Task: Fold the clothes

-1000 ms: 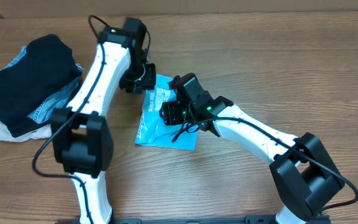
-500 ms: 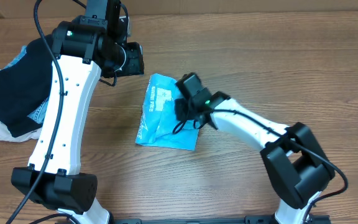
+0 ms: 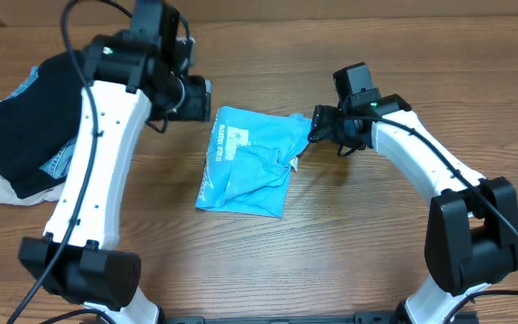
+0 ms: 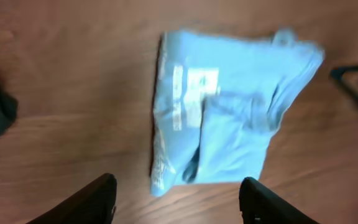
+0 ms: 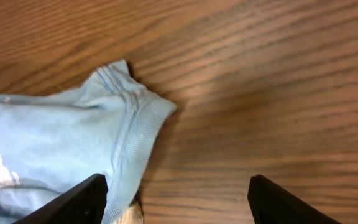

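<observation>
Sky-blue cotton is what catches the eye: the T-shirt lies in the middle of the wooden surface, folded into a rough packet with its lower right part rumpled rather than flat. At nine o'clock on the surface sits a pile of other clothes: black on top, denim-blue and cream showing beneath.

The left fingers hang off the shirt's eleven o'clock corner, spread apart and holding nothing. The right fingers sit just beside its two o'clock corner, also parted and empty; a ribbed edge of the shirt pokes out toward them.

From where I stand, the risk is that corner. If the right fingers pinch only that loose edge and pull, I'd expect the whole packet to slide or the top layer to peel back and undo the fold. The right fingers could easily catch several layers at once on the bunched side and lift the lot.

White lettering runs down the shirt's left half, with more along its edge, but it is too small and blurred to read; I can make out no brand.
</observation>
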